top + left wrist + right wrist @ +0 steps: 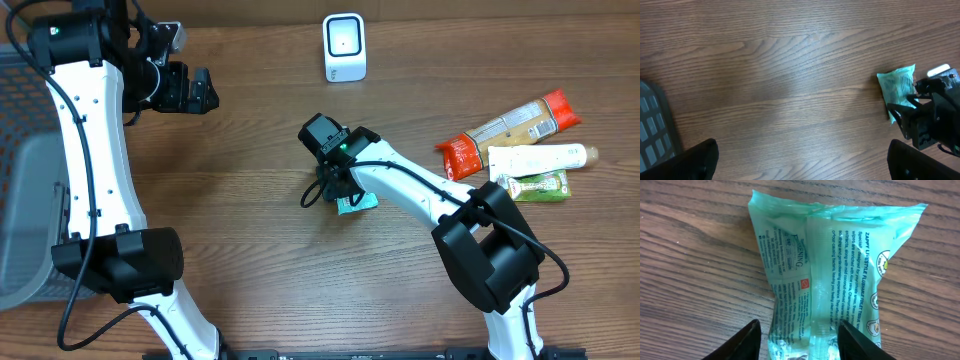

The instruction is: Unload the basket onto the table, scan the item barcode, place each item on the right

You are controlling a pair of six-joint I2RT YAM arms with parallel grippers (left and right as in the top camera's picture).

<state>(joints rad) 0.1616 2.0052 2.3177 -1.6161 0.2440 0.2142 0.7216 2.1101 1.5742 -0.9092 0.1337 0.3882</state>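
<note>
Mock shop checkout: scanner (344,47), packaged goods (515,140), basket (25,200).

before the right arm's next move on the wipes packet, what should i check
1. Wipes packet lying flat on the table: ok.
2. Right gripper lined up over the packet's near end, jaws apart on either side: ok.
3. Packet gripped: not ok, nothing is closed on it yet.
4. Barcode facing up: cannot tell, only small print can be made out on the side that shows.
5. Scanner upright at the far edge, with bare table between it and the packet: ok.
6. Left gripper open and well off to the side of the packet: ok.
</note>
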